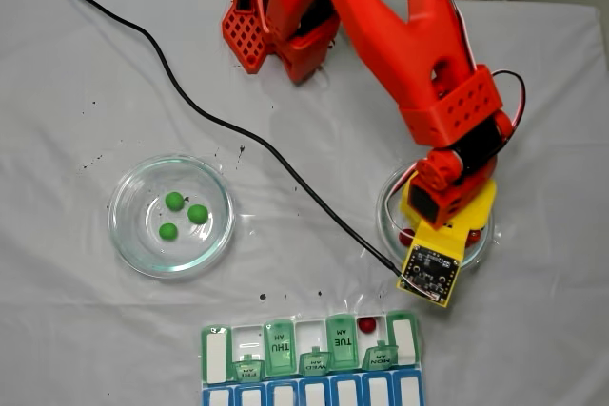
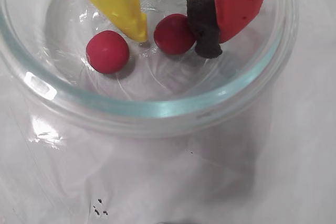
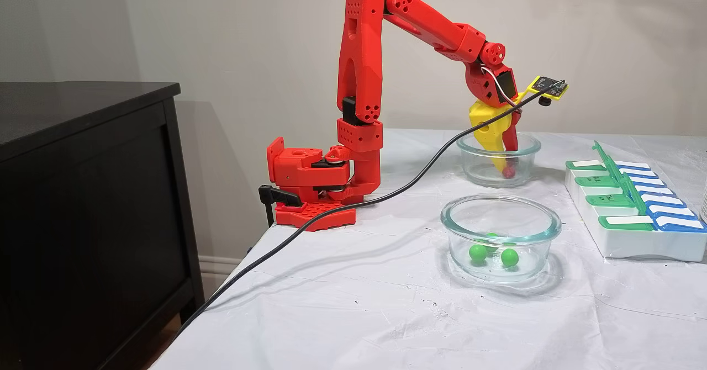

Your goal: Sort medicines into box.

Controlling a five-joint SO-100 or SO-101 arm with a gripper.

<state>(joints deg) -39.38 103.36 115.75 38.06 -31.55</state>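
In the wrist view two dark red medicines lie in a round glass dish (image 2: 157, 109). One red ball (image 2: 175, 34) sits between my fingers, the other red ball (image 2: 107, 51) to the left of the yellow finger (image 2: 123, 3). My gripper (image 2: 176, 45) is open by about the ball's width. Its black pad (image 2: 205, 27) touches the ball, while the yellow tip stands just off it. The side fixed view shows the gripper (image 3: 505, 168) reaching down into that dish. Three green medicines (image 1: 174, 201) lie in another glass dish (image 1: 124, 235). The box (image 1: 278, 347) holds one red ball (image 1: 367, 324) in an open compartment.
A black cable (image 1: 238, 135) runs across the white cloth to the wrist camera board (image 1: 430, 273). The arm's base (image 3: 309, 193) stands near the table's left edge in the side fixed view, beside a black cabinet (image 3: 83, 193). Small black specks dot the cloth.
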